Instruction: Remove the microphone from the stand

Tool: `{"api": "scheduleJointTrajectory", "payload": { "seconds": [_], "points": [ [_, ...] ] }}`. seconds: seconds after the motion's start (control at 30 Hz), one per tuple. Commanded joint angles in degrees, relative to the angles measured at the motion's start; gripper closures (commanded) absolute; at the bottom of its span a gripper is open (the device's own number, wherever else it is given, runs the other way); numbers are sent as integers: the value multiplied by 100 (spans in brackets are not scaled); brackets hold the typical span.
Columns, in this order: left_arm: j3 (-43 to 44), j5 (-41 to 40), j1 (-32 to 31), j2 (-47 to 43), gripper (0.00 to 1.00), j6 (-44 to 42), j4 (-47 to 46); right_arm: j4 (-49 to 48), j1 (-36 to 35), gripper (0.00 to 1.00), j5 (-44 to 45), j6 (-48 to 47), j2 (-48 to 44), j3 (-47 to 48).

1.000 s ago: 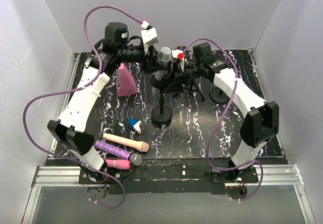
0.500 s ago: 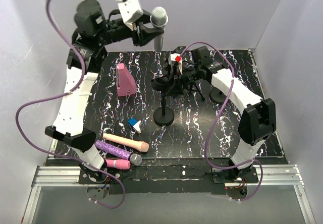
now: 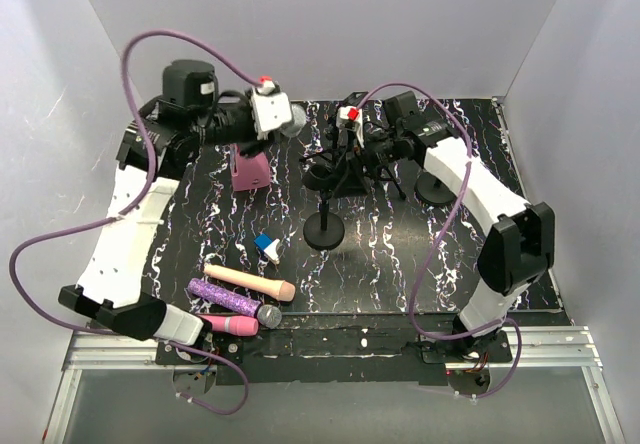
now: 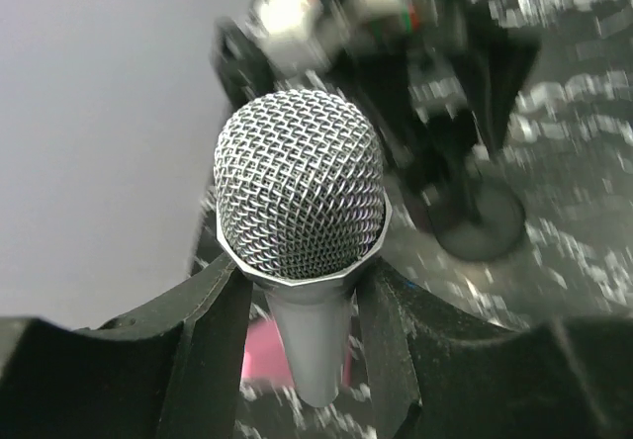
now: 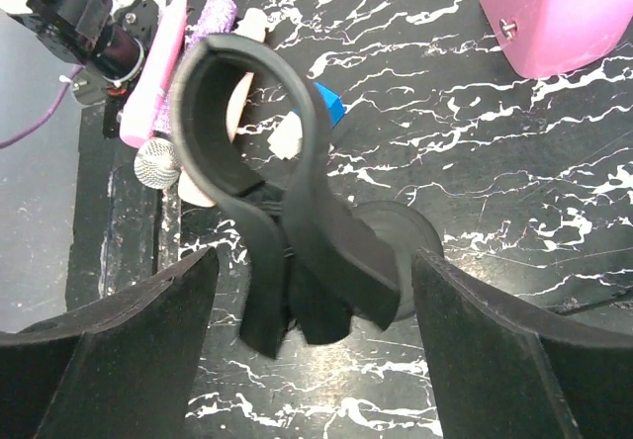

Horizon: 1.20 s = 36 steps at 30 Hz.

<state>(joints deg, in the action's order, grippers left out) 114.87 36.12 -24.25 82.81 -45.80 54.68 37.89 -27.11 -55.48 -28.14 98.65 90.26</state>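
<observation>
1. So, the surface is a black tabletop (image 3: 400, 254) with white marble streaks; plain pale walls (image 3: 400, 24) close it in on the left, far and right sides.
2. Left gripper (image 3: 283, 121) is raised at the far left of centre, clamped on the grey microphone (image 4: 299, 197). The mic is out of the clip and apart from the stand.
3. Stand (image 3: 323, 229) is upright mid-table, with its round base on the surface.
4. Right gripper (image 5: 312, 261) straddles the stand's clip (image 5: 247, 162) with its fingers spread wide. There is a gap on each side, no contact.
5. Near left, a peach mic (image 3: 250, 282), a purple glitter mic (image 3: 222, 293) and a pink mic (image 3: 232, 322) lie side by side. A small blue-white item (image 3: 266, 245) sits just beyond them.
6. Only the top view shows both arms, the purple cables (image 3: 60, 214) and a second round base (image 3: 436, 187) at the far right.
7. Only the left wrist view shows the mesh head close up, with the handle pinched between both fingers (image 4: 198, 330) and a pink box (image 3: 250, 169) showing beneath.
8. Only the right wrist view shows the clip's C-shaped loop close up.
</observation>
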Motion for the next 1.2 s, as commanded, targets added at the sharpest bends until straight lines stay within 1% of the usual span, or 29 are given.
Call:
{"api": "scheduleJointTrajectory", "payload": {
  "seconds": [0.0, 0.1, 0.2, 0.37, 0.5, 0.67, 0.87, 0.93, 1.03, 1.07, 1.17],
  "points": [
    [-613, -685, 8, -265, 100, -1518, 1922, 8, -22, 14, -15, 344, -645, 238],
    [-1132, -738, 8, -335, 100, -2001, 2687, 25, -22, 13, -68, 397, -768, 290],
    [-2001, -685, 8, -606, 100, -2380, 2952, 26, -13, 12, -50, 458, -865, 352],
    [-3513, -597, 8, -1213, 100, -3197, 2707, -97, 57, 12, 29, 660, -1023, 396],
    [-4419, -588, 8, -1241, 100, -3681, 2602, -238, 145, 12, 55, 871, -1111, 326],
    [-5236, -825, -1, -1074, 100, -3979, 1785, -177, 206, 13, 73, 907, -1216, 238],
    [-5659, -931, -1, -451, 100, -4147, 1283, 87, 242, 14, 99, 775, -1313, 177],
    [-5782, -922, -10, -274, 95, -4078, 1003, 113, 259, 15, 108, 766, -1348, 133],
    [-5932, -949, -10, -107, 73, -3832, 449, 166, 259, 15, 178, 731, -1401, 36],
    [-5958, -966, -10, -63, 69, -3805, 326, 201, 259, 15, 204, 696, -1410, 10],
    [-5959, -905, -10, 95, 60, -3779, 254, 236, 259, 16, 222, 600, -1349, -17]
  ]
}}
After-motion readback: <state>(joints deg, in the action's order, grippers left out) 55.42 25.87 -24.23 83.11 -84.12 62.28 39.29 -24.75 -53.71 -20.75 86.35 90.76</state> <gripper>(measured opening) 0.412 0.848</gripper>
